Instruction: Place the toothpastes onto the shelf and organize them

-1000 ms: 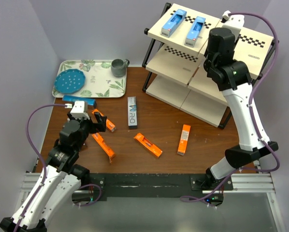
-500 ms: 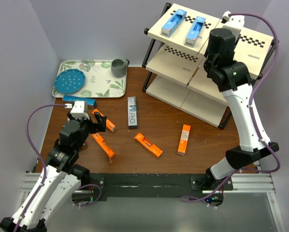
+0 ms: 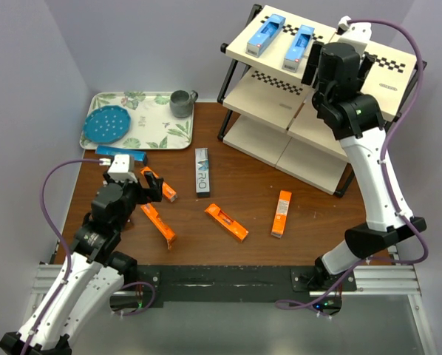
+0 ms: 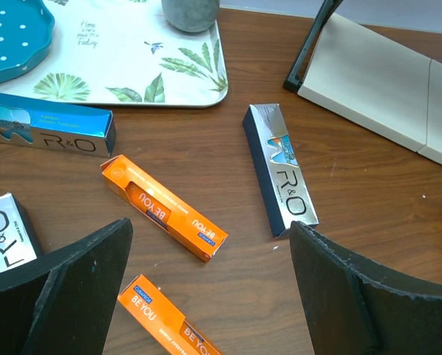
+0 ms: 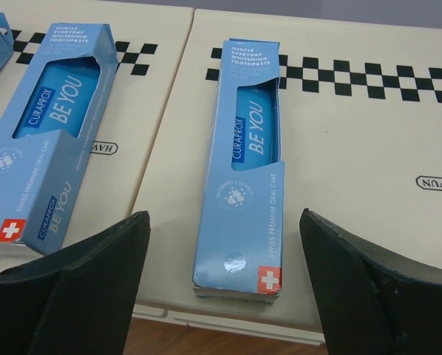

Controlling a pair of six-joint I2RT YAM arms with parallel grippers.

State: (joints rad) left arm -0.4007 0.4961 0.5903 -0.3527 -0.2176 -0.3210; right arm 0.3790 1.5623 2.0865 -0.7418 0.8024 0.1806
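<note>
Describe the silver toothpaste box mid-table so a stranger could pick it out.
Find the leaf-patterned tray at the table's far left. Just off its near right corner lies the toothpaste box. Its nearest neighbours are orange boxes; it is silver with large R&O lettering.

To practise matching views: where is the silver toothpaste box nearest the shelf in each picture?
Top view: the silver box lies mid-table, just left of the shelf.
Left wrist view: the silver box is right of centre.
Right wrist view: not in it.
Shared landmark: the shelf, whose cream boards show in all three views.
</note>
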